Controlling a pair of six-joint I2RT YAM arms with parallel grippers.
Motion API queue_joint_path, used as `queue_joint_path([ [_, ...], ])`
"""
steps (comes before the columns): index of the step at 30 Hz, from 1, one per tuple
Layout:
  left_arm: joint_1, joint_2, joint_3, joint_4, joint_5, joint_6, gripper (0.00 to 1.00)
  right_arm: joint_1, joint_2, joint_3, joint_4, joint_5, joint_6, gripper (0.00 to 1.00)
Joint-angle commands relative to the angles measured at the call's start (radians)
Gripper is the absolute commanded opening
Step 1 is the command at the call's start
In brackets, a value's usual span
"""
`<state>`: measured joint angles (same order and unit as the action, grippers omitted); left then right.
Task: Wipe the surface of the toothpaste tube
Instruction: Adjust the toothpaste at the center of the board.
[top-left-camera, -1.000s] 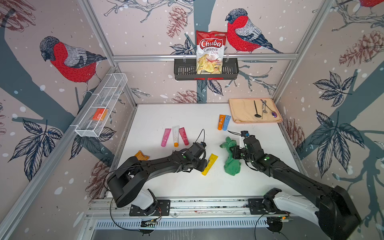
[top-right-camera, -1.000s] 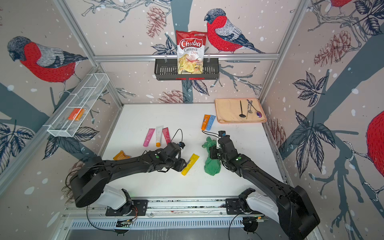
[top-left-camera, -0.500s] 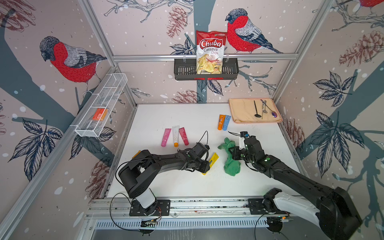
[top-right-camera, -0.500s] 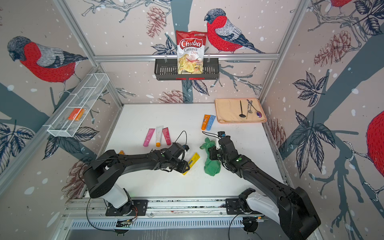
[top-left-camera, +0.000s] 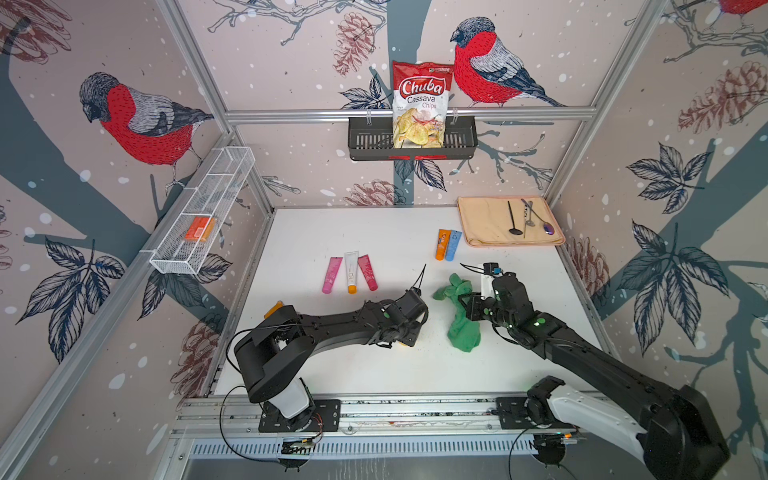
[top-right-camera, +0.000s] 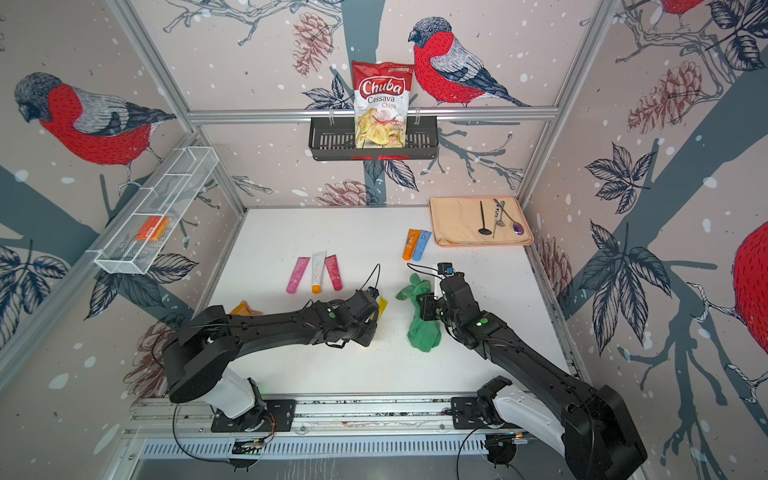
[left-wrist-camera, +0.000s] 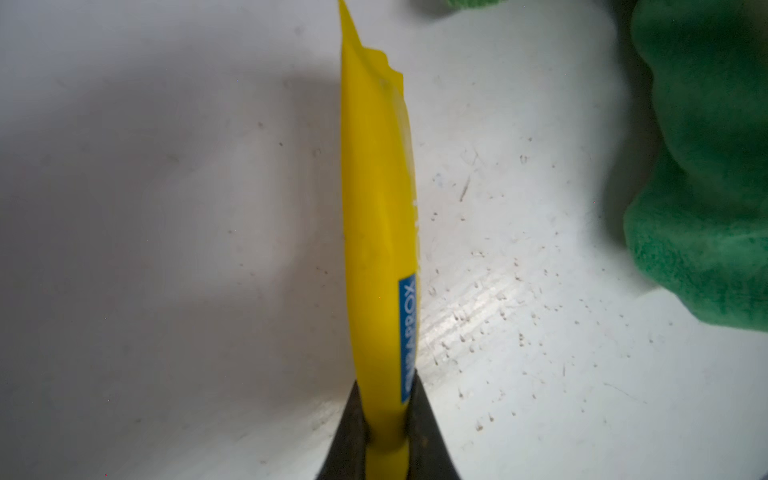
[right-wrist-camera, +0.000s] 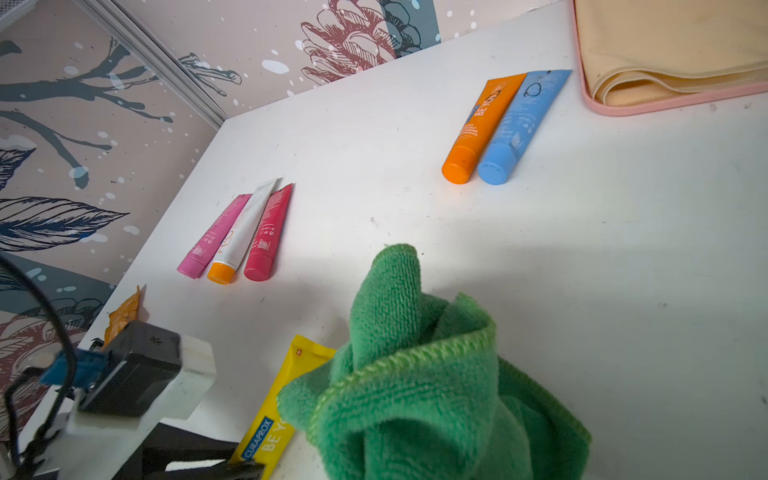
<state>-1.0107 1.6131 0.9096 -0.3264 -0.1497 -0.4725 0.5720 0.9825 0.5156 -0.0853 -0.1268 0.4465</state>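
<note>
On the white surface (top-left-camera: 374, 232), near the middle, got left pincer (left-wrist-camera: 384, 440) clamped on the yellow toothpaste tube (left-wrist-camera: 376, 208), crimped end sticking out front. Just beside it, green cloth (right-wrist-camera: 415, 395), bunched up, with right pincer (top-left-camera: 466, 301) squeezed together on it.

Both top views are bright, even and sharp, lit from above. My arms throw only soft grey shadows onto the white bench (top-left-camera: 374, 232), and the walls stretch toward the edges. Through my left wrist camera the yellow toothpaste tube (left-wrist-camera: 376, 208) looks soft. A broad shadow lies on its side away from the blurred green cloth (left-wrist-camera: 706, 187), and glare sheens the bench between them. My right wrist view is crisp farther out, softer up close.
</note>
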Motion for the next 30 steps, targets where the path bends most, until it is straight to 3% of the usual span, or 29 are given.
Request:
queue_joint_path([
  [1, -0.033, 0.041, 0.048, -0.151, -0.261, -0.028, 0.10, -0.010, -0.019, -0.002, -0.002, 0.035, -0.011, 0.10],
  [7, -0.097, 0.152, 0.123, -0.233, -0.387, -0.063, 0.11, -0.027, -0.034, -0.006, -0.017, 0.039, -0.014, 0.10],
  [13, -0.172, 0.243, 0.198, -0.305, -0.428, -0.090, 0.24, -0.044, -0.043, -0.013, -0.015, 0.032, -0.014, 0.10],
  [16, -0.198, 0.245, 0.220, -0.322, -0.416, -0.102, 0.37, -0.045, -0.040, -0.014, -0.011, 0.029, -0.014, 0.10],
  [21, -0.218, 0.187, 0.206, -0.264, -0.303, -0.084, 0.53, -0.047, -0.030, -0.012, -0.007, 0.021, -0.012, 0.10],
  [30, -0.205, -0.026, 0.099, -0.042, -0.052, -0.041, 0.54, -0.048, -0.022, -0.011, 0.001, 0.009, -0.014, 0.10],
])
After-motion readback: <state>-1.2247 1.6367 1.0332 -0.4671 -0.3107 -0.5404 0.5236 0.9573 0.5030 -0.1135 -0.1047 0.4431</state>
